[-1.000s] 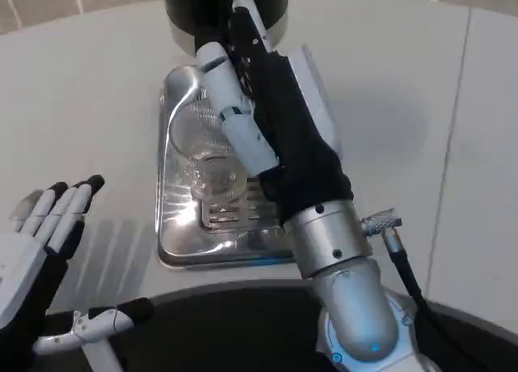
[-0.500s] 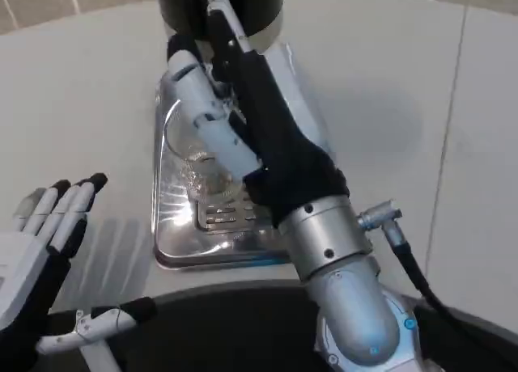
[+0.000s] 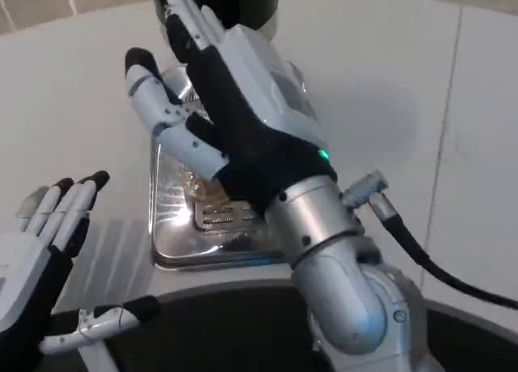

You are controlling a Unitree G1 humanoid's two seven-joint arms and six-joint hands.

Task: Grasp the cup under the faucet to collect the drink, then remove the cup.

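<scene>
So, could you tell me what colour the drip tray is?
Shiny silver metal drip tray, seen in the head view.

The tray at centre frame is polished metal, mirror-bright, with a slotted grille. The cup on it is clear and glossy, mostly hidden. The desk is matt white and smooth. The right hand has a glossy white plastic back and matt black palm; its forearm is brushed silver metal. The left hand, lower left, looks alike.

white table, steel drip tray
</scene>
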